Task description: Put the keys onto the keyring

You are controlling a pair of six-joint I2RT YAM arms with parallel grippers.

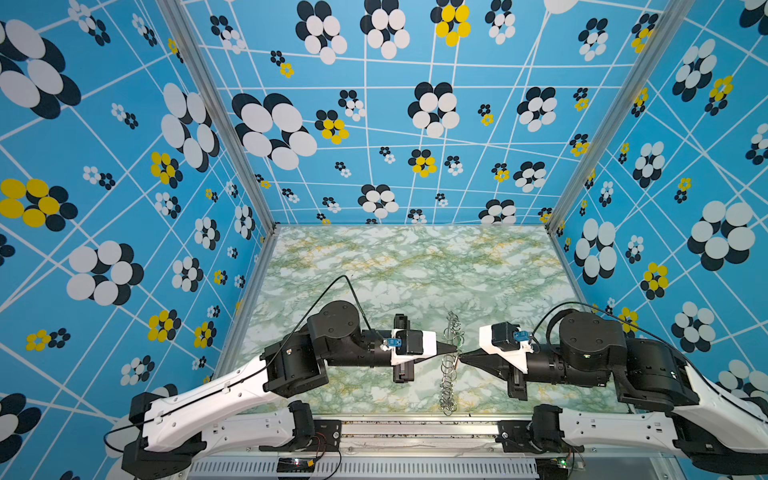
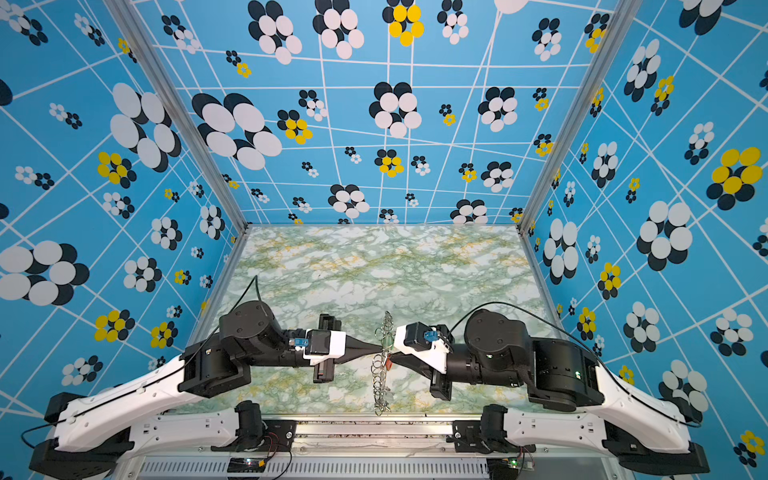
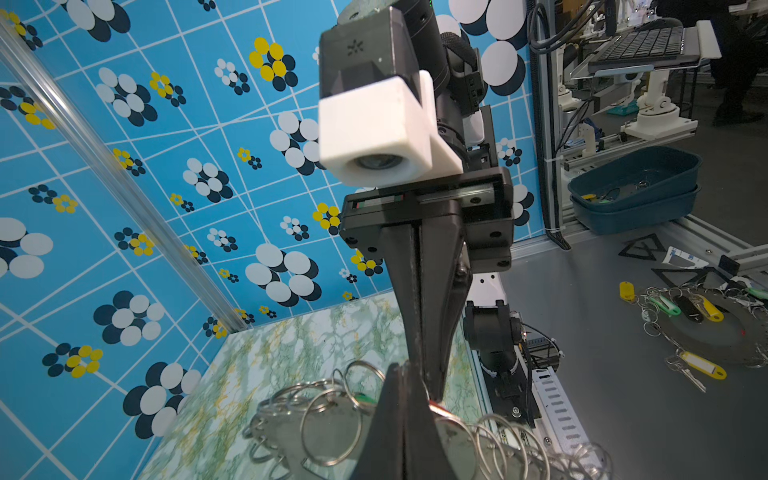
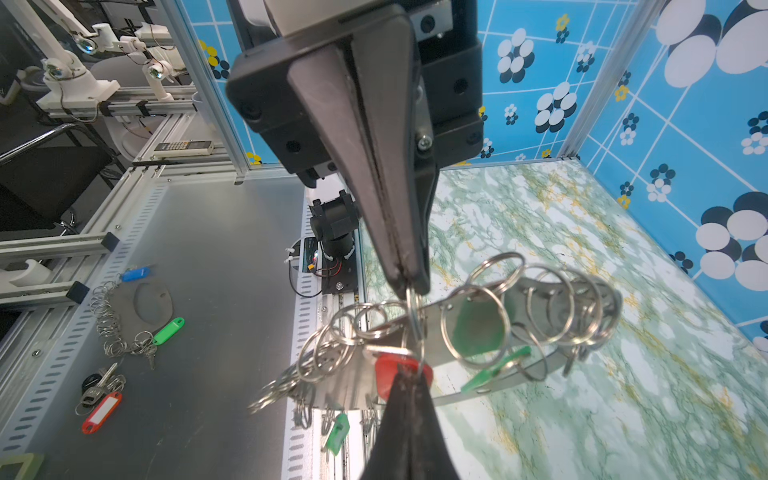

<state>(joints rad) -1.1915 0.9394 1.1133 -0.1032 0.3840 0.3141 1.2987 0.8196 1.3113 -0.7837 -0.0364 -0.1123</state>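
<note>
Right wrist view: my left gripper (image 4: 409, 282) clamped on wire ring (image 4: 412, 309) of keyring (image 4: 353, 386), plate hanging beside my tips; my right gripper (image 4: 409, 380) shut by red tag (image 4: 388, 370) directly opposite. Risk: thin ring may twist out and keyring drop; tag may slip.

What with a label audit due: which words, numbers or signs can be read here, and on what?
No readable words or numbers.
Camera: a small star sign, no letters.
Keyboard: keys too small to read.
Keypad handset: too blurred.
Paper slip: print too blurred.
Yellow tag, loose red tag: windows look blank.
</note>
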